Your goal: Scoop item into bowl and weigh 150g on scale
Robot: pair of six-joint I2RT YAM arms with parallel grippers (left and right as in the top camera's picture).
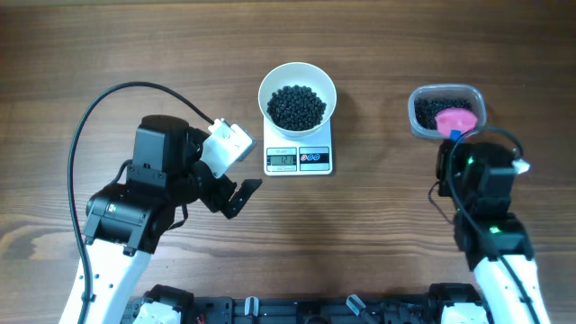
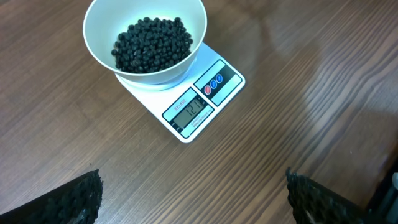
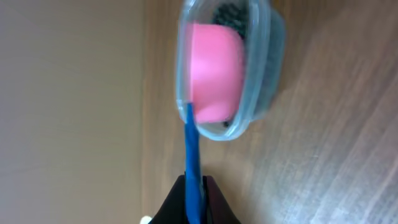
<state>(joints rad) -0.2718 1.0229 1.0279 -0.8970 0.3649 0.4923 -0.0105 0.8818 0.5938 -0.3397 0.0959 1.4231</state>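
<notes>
The white bowl (image 1: 267, 90) stands on the scale (image 1: 299, 159) at the middle back, with a pile of the black beads (image 1: 297, 106) in it. The left wrist view shows the same bowl (image 2: 99, 43), beads (image 2: 152, 43) and scale (image 2: 208, 90) with its display lit. My left gripper (image 1: 236, 196) hovers open and empty to the left front of the scale, its fingers (image 2: 84, 199) wide apart over bare wood. My right gripper (image 3: 194, 186) is shut on the blue handle (image 3: 191, 149) of a pink scoop (image 3: 214, 71), whose cup lies in the clear tub (image 3: 261, 68).
The clear tub (image 1: 417, 112) sits at the back right and holds more black beads (image 3: 230, 12) under the pink scoop (image 1: 455, 117). A black cable loops over the table at the far left. Both arm bases stand along the front edge.
</notes>
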